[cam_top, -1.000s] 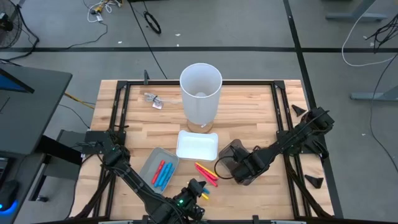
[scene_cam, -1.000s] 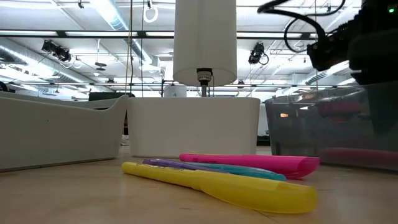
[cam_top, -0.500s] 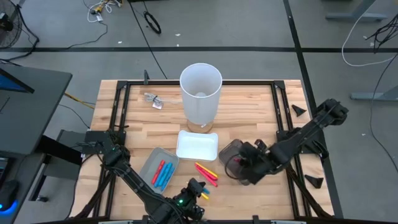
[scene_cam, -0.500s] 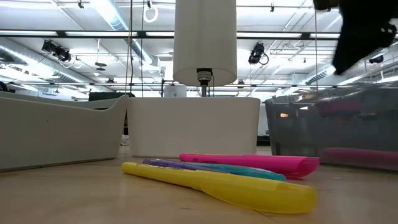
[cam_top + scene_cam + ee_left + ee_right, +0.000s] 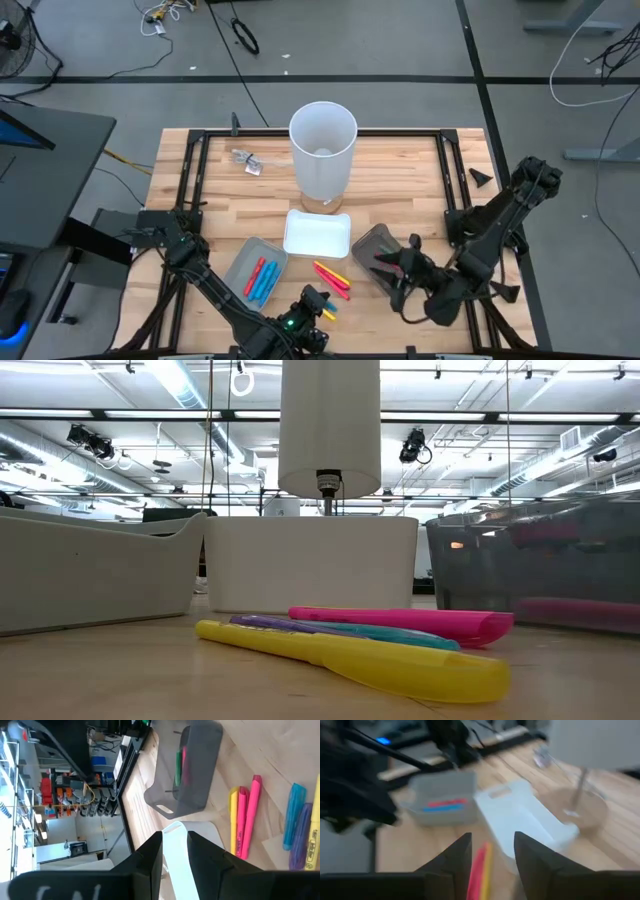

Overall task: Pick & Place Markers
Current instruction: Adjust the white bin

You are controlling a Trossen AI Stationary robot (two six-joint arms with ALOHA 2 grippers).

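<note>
— Where do we find the markers?

— We see them in three places. A loose cluster [image 5: 333, 278] lies on the bare wood of the table [image 5: 400, 170], between the white tray [image 5: 317, 235] and the near edge; from the low view we pick out a yellow one [image 5: 360, 658] nearest the camera, a pink one [image 5: 410, 622] behind it and a teal and a purple one [image 5: 345, 628] between them. Red and blue markers [image 5: 261, 281] lie side by side in the grey tray [image 5: 240, 262] on the left. In the dark translucent bin [image 5: 372, 248] on the right we make out a green and a pink marker [image 5: 180, 762] from the left wrist view.

— And the right gripper?

— The right gripper [image 5: 405, 285] hangs above the dark bin. In its wrist view its two fingers [image 5: 451, 865] stand apart with nothing between them — we look through the gap at the loose cluster and the white tray.

— The left gripper?

— The left gripper [image 5: 320, 305] is raised over the near edge of the table, close to the loose cluster. Its fingers [image 5: 150, 857] show a narrow gap with nothing clamped in it; the white tray shows through the gap.

— Anything else on the table?

— A tall white cylinder [image 5: 323, 150] stands on a stand at the far side, behind the white tray
</note>
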